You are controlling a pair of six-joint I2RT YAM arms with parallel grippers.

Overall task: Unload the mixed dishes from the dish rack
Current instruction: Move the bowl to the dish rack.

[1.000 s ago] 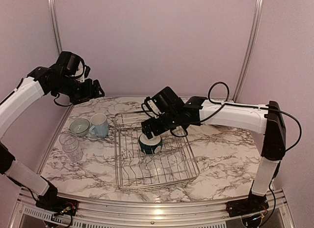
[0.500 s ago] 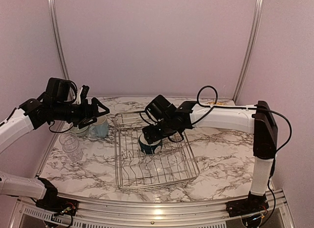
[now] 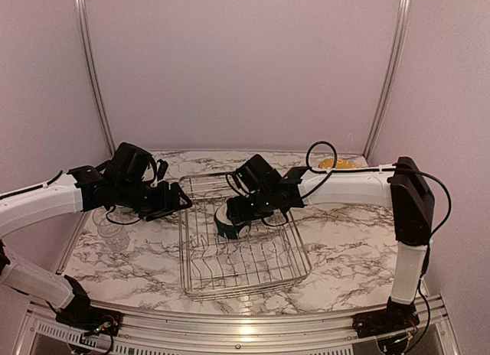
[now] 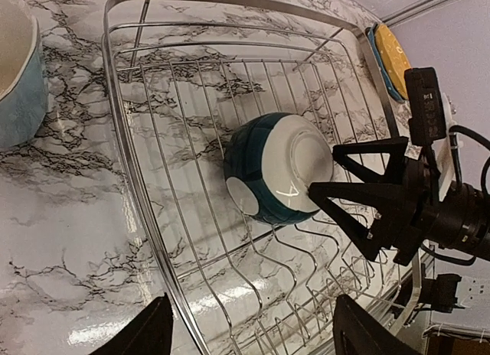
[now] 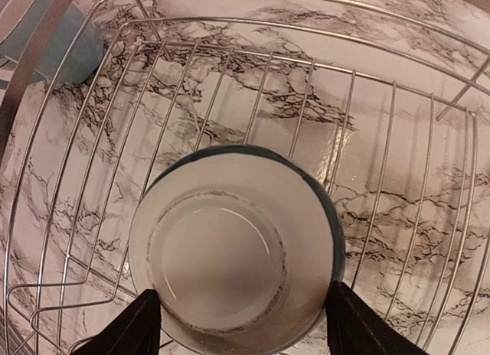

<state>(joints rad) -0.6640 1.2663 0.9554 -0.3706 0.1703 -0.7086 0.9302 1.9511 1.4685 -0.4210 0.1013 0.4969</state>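
Bowl [image 5: 233, 248] sits in rack [image 3: 230, 263], now at right end effector's [image 5: 241, 332] spread fingers, which dropped to it w/in 1 s. Left end effector [image 4: 253, 336], also apart, swung over to rack's edge: lift looks next.

No text, label or number is readable — anywhere.

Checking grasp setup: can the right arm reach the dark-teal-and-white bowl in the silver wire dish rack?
Likely yes: the right gripper is open, fingertips at the base of the dark-teal-and-white bowl, with nothing else in the silver wire dish rack between them.
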